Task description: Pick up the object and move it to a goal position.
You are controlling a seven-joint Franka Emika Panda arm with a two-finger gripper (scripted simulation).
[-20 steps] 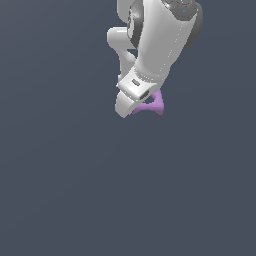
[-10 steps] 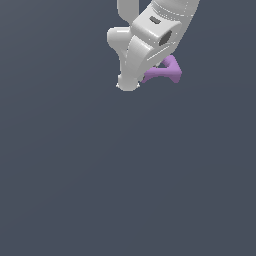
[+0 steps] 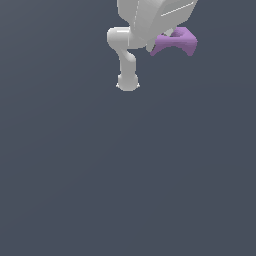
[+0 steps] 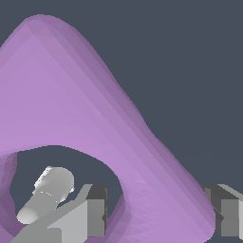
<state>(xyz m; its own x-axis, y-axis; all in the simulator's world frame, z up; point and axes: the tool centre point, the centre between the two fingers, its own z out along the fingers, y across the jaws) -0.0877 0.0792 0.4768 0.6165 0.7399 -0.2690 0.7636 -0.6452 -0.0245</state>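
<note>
The object (image 3: 176, 42) is a light-purple block with curved edges, held high near the exterior view's top, right of centre. The white arm (image 3: 150, 17) covers part of it, and the fingers are partly hidden in that view. Close up in the wrist view, the object (image 4: 80, 109) fills most of the picture and its round hole is open. My gripper (image 4: 161, 216) is shut on the block's wall beside the hole. One grey finger (image 4: 97, 211) sits inside the hole and the other finger (image 4: 228, 214) is on the outer edge.
Plain dark grey ground lies all around. A white link of the arm with a rounded end (image 3: 127, 80) hangs down at the exterior view's upper middle. It also shows through the block's hole as a pale cylinder (image 4: 47, 194).
The arm has moved up and toward the exterior view's right, carrying the purple block with it. The lower white link has come more fully into view.
</note>
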